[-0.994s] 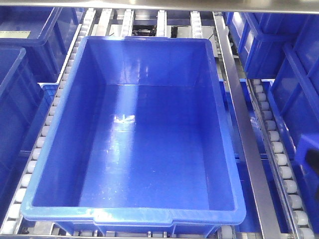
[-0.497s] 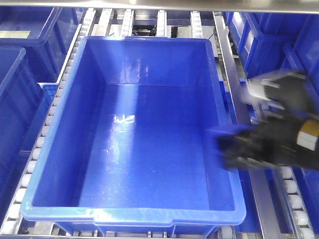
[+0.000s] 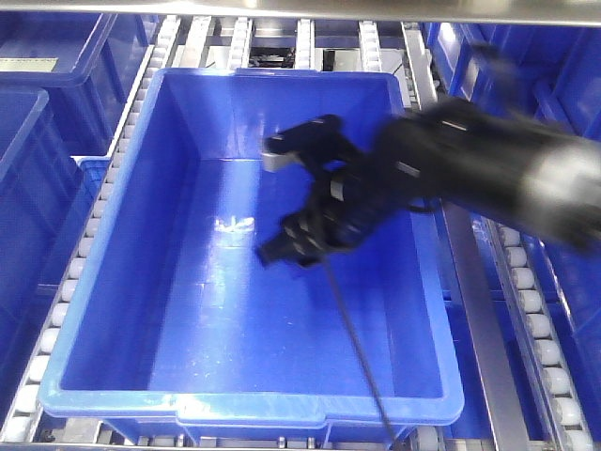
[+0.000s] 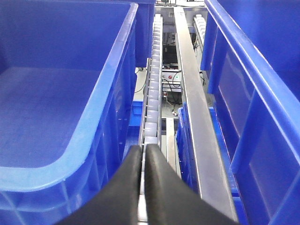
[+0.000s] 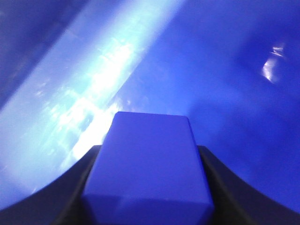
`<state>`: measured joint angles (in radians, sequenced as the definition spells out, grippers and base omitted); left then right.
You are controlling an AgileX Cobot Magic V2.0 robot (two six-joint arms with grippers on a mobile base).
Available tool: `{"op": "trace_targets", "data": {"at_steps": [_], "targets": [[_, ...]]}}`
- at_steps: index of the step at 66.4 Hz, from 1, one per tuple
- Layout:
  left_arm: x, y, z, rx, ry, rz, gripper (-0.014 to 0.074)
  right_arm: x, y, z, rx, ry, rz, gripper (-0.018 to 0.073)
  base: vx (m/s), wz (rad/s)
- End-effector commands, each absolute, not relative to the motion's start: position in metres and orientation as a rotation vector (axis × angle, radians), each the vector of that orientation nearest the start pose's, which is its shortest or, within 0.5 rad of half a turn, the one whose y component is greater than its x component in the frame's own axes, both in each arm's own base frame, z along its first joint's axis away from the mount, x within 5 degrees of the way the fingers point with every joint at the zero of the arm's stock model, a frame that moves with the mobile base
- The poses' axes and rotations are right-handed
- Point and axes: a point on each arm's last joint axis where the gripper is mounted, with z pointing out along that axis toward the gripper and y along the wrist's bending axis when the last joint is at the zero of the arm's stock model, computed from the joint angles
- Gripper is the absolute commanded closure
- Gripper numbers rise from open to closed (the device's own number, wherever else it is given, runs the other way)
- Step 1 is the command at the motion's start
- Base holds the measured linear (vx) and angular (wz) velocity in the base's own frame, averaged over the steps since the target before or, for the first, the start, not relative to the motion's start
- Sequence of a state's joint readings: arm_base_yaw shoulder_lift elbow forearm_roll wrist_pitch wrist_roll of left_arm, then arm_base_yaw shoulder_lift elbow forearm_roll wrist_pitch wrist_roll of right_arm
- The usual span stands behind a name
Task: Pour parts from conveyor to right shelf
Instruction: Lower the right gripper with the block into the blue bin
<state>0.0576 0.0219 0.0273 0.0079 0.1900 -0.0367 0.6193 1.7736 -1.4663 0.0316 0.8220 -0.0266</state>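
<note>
While front blurs, wrist shows right hand (image 5: pixel 147 187) gripping part (image 5: pixel 147 166).

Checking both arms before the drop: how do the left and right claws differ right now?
The left claw is shut and empty beside the white roller rail; the right claw is shut on a small bright-blue plastic cube, over the big blue plastic crate. Both have black fingers.

Big blue crate (image 3: pixel 122 282) on the shelf rollers (image 3: pixel 526 301): open top, bare floor, room all round inside. Right gripper (image 3: pixel 305 202) with its blue part (image 5: pixel 147 161) hangs over the crate's middle, arm crossing the right wall. Steel rail (image 3: pixel 470 282) and more crates crowd the right side. Left gripper (image 4: pixel 144 157), jaws together, sits in the narrow lane over the rollers between two crate walls; tight there.
</note>
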Motion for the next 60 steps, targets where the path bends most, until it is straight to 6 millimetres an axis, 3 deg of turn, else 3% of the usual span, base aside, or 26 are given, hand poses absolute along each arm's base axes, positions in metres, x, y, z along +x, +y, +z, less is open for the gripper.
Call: {"op": "trace_targets", "data": {"at_steps": [1, 13, 27, 42, 52, 60], "targets": [[0.059, 0.003, 0.198, -0.083, 1.644, 0.008, 0.0603, 0.333, 0.238, 0.303, -0.814, 2.457, 0.24, 0.0564, 0.0, 0.0], [0.059, 0.003, 0.198, -0.083, 1.644, 0.008, 0.0603, 0.364, 0.258, 0.287, -0.87, 2.53, 0.197, 0.0564, 0.0, 0.0], [0.059, 0.003, 0.198, -0.083, 1.644, 0.008, 0.0603, 0.387, 0.27, 0.256, -0.919, 2.618, 0.103, 0.0564, 0.0, 0.0], [0.059, 0.003, 0.198, -0.083, 1.644, 0.008, 0.0603, 0.393, 0.275, 0.235, -0.929, 2.66, 0.101, 0.0564, 0.0, 0.0], [0.059, 0.003, 0.198, -0.083, 1.644, 0.008, 0.0603, 0.394, 0.274, 0.232, -0.93, 2.666, 0.099, 0.0554, 0.0, 0.0], [0.059, 0.003, 0.198, -0.083, 1.644, 0.008, 0.0603, 0.394, 0.274, 0.232, -0.93, 2.667, 0.099, 0.0492, 0.0, 0.0]]}}
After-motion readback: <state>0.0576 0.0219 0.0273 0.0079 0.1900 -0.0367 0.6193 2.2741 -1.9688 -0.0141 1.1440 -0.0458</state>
